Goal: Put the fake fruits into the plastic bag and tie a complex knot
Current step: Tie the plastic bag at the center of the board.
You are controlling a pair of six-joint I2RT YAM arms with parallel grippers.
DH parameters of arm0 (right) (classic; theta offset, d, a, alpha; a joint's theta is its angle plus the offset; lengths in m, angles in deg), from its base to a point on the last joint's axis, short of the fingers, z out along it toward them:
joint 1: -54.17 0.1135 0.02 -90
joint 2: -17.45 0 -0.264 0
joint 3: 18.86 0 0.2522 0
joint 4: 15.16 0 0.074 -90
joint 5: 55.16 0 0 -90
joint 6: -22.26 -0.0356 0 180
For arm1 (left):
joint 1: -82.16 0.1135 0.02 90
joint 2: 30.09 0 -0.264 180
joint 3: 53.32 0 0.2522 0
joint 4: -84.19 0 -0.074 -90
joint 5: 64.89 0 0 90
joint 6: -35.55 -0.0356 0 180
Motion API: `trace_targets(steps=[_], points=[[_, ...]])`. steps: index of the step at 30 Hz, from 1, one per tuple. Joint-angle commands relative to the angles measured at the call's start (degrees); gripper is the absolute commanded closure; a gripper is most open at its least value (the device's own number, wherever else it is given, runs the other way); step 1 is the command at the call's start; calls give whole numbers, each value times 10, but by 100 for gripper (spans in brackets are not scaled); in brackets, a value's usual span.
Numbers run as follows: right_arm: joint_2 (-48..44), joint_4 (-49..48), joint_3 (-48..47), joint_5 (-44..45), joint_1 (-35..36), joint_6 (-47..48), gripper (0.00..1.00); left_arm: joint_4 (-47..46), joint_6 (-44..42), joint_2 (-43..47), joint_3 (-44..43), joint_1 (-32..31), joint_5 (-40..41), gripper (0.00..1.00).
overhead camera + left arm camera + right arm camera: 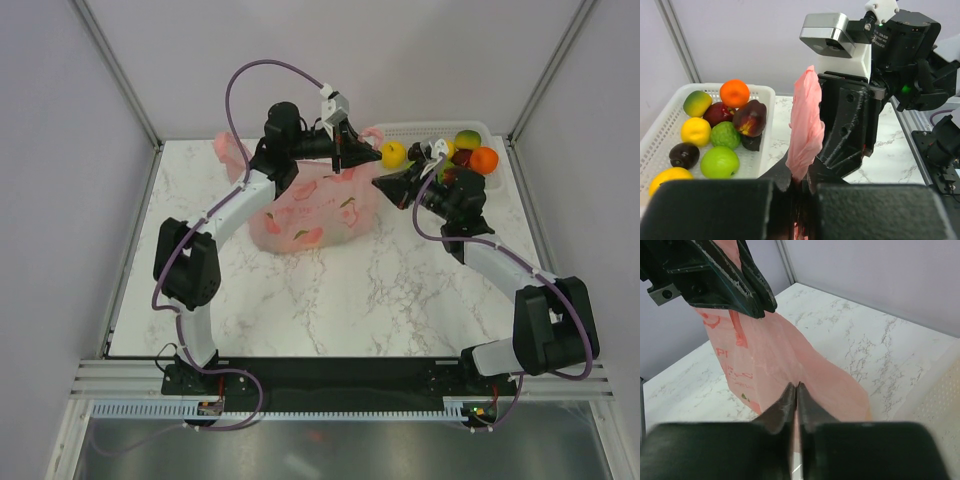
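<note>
1. pinched shut on a pink strip of the plastic bag (310,215) with the left gripper (799,186).
2. gripped too by the closed right gripper (795,390), crowding just opposite.
3. heaped in the white basket (660,125) beside the bag, on the marble table (350,290): fake fruits (725,135).

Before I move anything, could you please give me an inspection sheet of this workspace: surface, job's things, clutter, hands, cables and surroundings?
surface: white marble table, no damage seen.
job's things: plastic bag lies at the far middle, top edge pulled up, not tied yet; the fake fruits in view all sit in the white basket at the far right.
clutter: nothing seen.
hands: left hand shut on the bag's pink plastic; right hand shut on the bag too, close beside it.
cables: a purple cable loops off each arm; no snag seen.
surroundings: pale walls, metal frame posts; nothing else seen.
</note>
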Motion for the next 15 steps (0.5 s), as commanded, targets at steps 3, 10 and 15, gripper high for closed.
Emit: trace_targets(steps=[3, 10, 15], points=[[-17, -5, -22, 13, 12, 15, 50, 13, -2, 2, -36, -4, 30, 98], [-43, -24, -3, 135, 57, 39, 2, 25, -10, 7, -29, -9, 64, 98], [-34, -70, -1, 208, 87, 27, 2, 27, -19, 10, -21, -16, 89, 98]])
